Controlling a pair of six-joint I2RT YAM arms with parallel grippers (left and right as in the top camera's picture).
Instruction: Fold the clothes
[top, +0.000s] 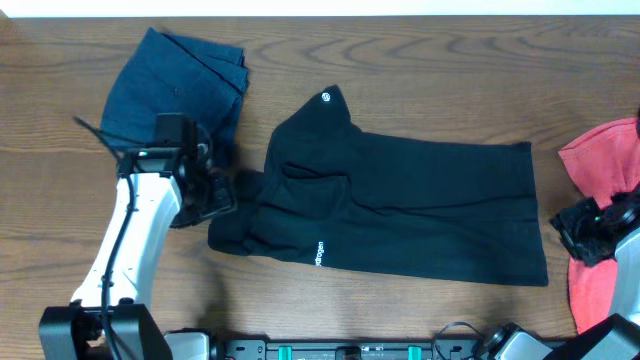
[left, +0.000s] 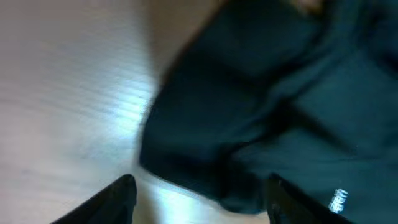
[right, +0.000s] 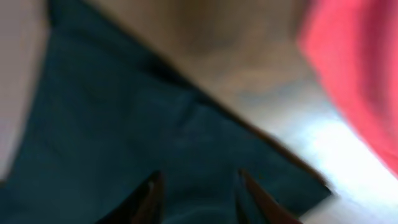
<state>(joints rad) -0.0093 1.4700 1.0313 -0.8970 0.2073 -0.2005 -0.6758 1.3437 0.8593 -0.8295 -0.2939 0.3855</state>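
Note:
The black T-shirt (top: 400, 200) lies folded across the middle of the table, with small white print marks near its front edge and its collar. My left gripper (top: 215, 192) is at the shirt's left end. In the left wrist view its fingers (left: 118, 196) stand wide apart, the left gripper (left: 199, 199) open over bare wood and the cloth's rounded edge (left: 249, 124). My right gripper (top: 577, 228) is at the shirt's right edge. Seen from the wrist, the right gripper (right: 199, 193) is open, with the black cloth (right: 124, 124) lying flat below it.
A folded navy-blue garment (top: 180, 85) lies at the back left, just behind my left arm. A coral-red T-shirt (top: 605, 180) is spread at the right edge of the table beside my right gripper, and the coral-red T-shirt (right: 354, 68) also shows in the right wrist view.

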